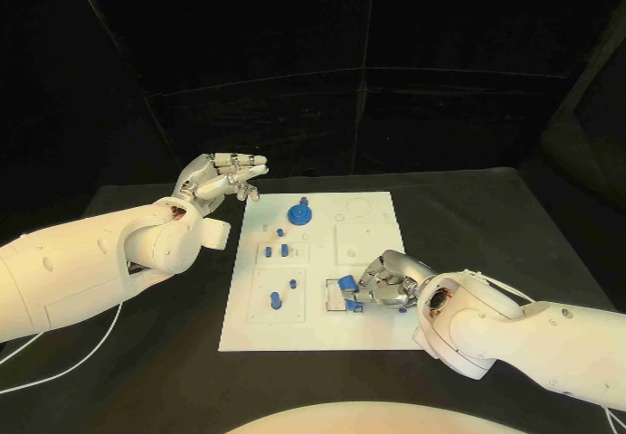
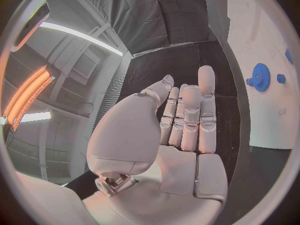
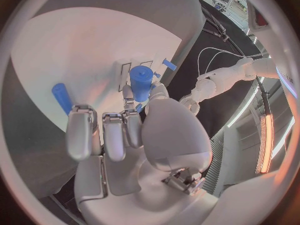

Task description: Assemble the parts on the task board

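The white task board (image 1: 365,321) lies mid-table. My right hand (image 1: 389,282) hovers over its near right part and pinches a blue cylindrical part (image 1: 348,290) between thumb and a finger; in the right wrist view the part (image 3: 140,82) stands beyond the hand (image 3: 134,135). A blue gear (image 1: 301,214) sits at the board's far end, and a few small blue pieces (image 1: 275,298) lie on its left half. My left hand (image 1: 222,177) hovers off the board's far left corner, fingers apart and empty; from its wrist the gear is off to the right (image 2: 259,76).
A blue peg (image 3: 61,97) lies on the board beside my right fingers. Black tabletop (image 1: 156,362) surrounds the board (image 2: 265,120). White cables (image 1: 52,366) trail under the left arm at the near left.
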`<state>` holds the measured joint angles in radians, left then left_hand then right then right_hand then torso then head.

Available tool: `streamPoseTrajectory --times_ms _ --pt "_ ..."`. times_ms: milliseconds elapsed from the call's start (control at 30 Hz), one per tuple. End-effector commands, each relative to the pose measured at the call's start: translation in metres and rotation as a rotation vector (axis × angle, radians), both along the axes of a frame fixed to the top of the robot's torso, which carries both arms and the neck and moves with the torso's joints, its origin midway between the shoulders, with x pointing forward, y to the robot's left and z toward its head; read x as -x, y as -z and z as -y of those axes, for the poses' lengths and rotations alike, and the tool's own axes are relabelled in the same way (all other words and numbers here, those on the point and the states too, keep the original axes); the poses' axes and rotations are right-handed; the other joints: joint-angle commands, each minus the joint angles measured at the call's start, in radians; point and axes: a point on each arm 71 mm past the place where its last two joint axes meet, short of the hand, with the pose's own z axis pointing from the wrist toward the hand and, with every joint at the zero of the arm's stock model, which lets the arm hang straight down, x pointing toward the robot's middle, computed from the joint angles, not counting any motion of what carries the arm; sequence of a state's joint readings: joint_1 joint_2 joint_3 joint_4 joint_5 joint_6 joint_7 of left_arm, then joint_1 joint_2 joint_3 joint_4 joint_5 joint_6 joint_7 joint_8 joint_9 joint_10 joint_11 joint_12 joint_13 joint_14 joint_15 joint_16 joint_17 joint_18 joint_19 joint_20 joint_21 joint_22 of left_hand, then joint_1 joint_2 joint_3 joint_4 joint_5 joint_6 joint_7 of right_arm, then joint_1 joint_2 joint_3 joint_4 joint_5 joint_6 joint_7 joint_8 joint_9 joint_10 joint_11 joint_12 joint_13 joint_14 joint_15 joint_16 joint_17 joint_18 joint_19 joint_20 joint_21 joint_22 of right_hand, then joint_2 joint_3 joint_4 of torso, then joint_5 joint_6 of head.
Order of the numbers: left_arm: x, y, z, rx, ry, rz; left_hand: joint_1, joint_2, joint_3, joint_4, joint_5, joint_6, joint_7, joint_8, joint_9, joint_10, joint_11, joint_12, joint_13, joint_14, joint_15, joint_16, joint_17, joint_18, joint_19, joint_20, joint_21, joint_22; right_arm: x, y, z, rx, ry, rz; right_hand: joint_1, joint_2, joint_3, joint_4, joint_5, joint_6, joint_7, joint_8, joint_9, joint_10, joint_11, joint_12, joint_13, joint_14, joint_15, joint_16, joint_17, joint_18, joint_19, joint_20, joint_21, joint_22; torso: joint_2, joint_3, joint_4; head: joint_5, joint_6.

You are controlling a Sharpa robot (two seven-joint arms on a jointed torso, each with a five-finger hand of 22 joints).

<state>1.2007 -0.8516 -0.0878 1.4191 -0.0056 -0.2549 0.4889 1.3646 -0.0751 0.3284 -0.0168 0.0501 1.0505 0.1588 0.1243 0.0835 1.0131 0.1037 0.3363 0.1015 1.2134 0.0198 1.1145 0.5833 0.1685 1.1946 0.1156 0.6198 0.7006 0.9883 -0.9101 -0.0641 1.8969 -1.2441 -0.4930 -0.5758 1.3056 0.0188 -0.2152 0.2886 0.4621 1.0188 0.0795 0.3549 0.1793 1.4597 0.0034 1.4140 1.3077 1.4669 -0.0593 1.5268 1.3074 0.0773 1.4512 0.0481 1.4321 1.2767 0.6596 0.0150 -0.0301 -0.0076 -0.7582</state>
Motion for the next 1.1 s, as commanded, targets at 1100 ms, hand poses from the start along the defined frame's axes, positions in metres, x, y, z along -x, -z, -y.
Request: streamPoseTrajectory --times_ms 1100 --pt "0.0 -0.001 0.004 0.011 0.016 0.005 0.007 0.008 -0.006 0.001 0.002 -0.002 -0.001 0.004 0.0 -0.008 -0.005 0.006 0.0 -0.004 -0.002 0.005 0.004 0.014 -0.004 0.002 -0.003 -0.001 -0.008 0.004 -0.016 0.015 -0.025 0.012 -0.306 -0.118 0.02 0.008 -0.413 -0.03 0.006 -0.004 0.03 0.001 0.003 -0.037 0.049 0.081 -0.004 -0.005 0.148 -0.018 -0.001 -0.004 0.0 -0.004 0.0 -0.0003 -0.0012 0.01 -0.003"
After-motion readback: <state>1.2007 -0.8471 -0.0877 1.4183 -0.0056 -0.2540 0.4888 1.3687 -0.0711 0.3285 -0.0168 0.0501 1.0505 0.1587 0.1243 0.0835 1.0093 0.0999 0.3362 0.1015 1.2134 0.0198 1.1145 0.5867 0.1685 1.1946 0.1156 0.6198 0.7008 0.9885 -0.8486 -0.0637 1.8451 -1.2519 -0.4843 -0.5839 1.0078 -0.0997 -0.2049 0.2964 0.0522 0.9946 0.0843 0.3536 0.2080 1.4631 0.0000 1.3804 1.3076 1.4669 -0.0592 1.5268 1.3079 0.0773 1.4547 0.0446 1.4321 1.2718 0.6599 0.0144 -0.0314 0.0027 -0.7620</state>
